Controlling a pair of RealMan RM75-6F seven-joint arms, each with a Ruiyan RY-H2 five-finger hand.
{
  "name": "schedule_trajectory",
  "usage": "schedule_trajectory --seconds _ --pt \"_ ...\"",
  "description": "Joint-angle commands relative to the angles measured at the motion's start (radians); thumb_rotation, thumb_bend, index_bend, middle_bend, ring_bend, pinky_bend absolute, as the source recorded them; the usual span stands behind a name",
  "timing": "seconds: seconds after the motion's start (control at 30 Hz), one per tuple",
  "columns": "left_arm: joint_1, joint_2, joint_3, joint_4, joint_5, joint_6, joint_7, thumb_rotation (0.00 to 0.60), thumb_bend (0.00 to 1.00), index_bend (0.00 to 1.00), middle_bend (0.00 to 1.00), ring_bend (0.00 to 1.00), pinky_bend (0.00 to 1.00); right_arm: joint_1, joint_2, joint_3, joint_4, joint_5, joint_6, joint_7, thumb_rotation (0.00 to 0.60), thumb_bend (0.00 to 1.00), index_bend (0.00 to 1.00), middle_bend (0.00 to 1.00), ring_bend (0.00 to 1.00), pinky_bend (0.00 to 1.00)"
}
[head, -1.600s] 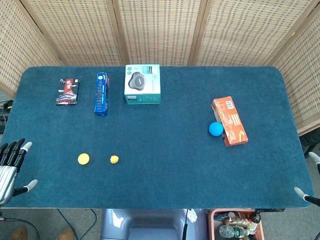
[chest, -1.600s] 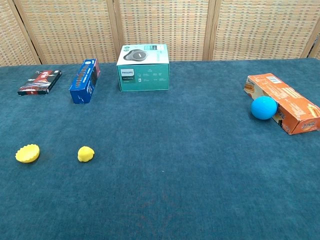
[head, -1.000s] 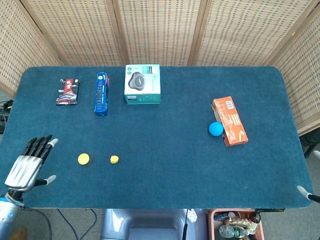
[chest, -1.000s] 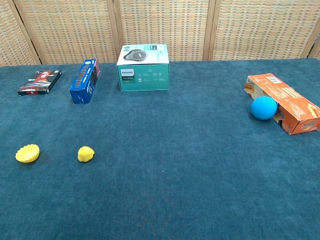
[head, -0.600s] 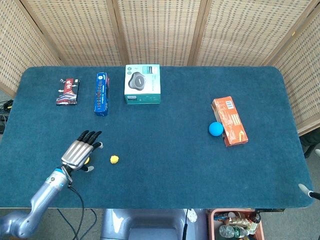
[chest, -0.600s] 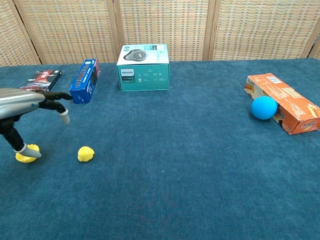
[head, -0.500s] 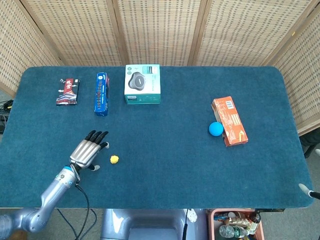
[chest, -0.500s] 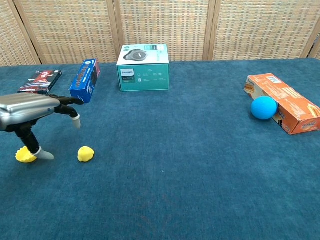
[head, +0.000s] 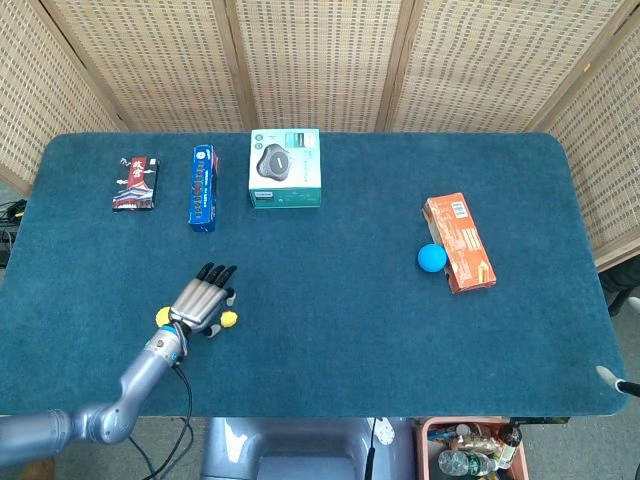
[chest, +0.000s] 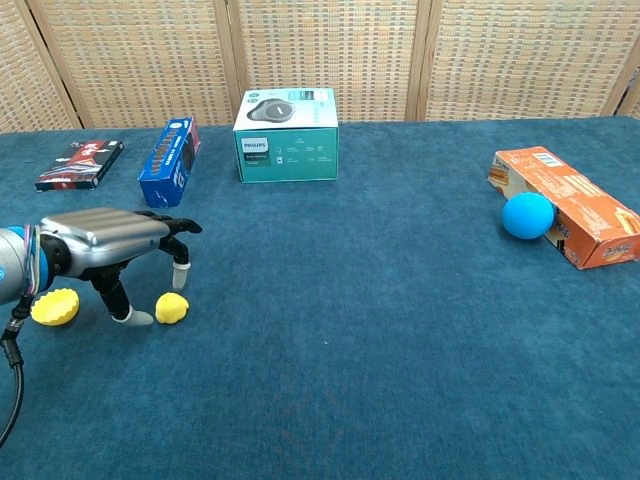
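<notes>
Left hand (chest: 105, 237): palm down above the blue table (chest: 400, 330), fingers spread and holding nothing. Small yellow lump (chest: 172, 307) lies just beyond the thumb tip and below the fingertips, whether touching cannot be told; yellow ridged disc (chest: 55, 306) sits behind the thumb, toward the wrist. Right hand: only a fingertip (head: 607, 377) at the table's edge, state not discernible.
</notes>
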Motion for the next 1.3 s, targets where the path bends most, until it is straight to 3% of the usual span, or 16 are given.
schedule_trajectory --seconds 0.03,0.3,0.67,0.93,1.13,1.3 --pt "-0.009 -0.005 0.008 0.002 -0.011 0.005 0.009 0.600 0.26 0.43 0.00 0.00 0.00 0.001 0.000 0.000 0.000 0.001 -0.002 0.000 0.600 0.00 0.00 0.00 0.00 0.00" --pt "-0.025 -0.024 0.020 0.017 -0.018 0.017 -0.007 0.600 0.27 0.52 0.00 0.00 0.00 0.002 0.000 0.000 0.001 0.003 -0.006 0.003 0.600 0.00 0.00 0.00 0.00 0.00" --pt "-0.035 -0.017 0.019 0.010 -0.016 0.039 -0.048 0.600 0.29 0.53 0.00 0.00 0.00 0.002 0.001 0.000 0.004 0.001 -0.008 0.008 0.600 0.00 0.00 0.00 0.00 0.00" --pt "0.002 0.106 -0.005 -0.081 0.011 0.083 -0.150 0.600 0.29 0.53 0.00 0.00 0.00 0.002 0.002 -0.003 0.000 -0.004 -0.006 0.006 0.600 0.00 0.00 0.00 0.00 0.00" --pt "0.087 0.243 0.031 -0.126 0.045 0.107 -0.282 0.600 0.29 0.53 0.00 0.00 0.00 0.001 0.001 -0.007 -0.005 -0.014 -0.004 0.003 0.600 0.00 0.00 0.00 0.00 0.00" --pt "0.146 0.311 0.074 -0.094 0.124 0.084 -0.428 0.600 0.29 0.53 0.00 0.00 0.00 0.002 -0.001 -0.010 -0.014 -0.025 0.001 -0.008 0.600 0.00 0.00 0.00 0.00 0.00"
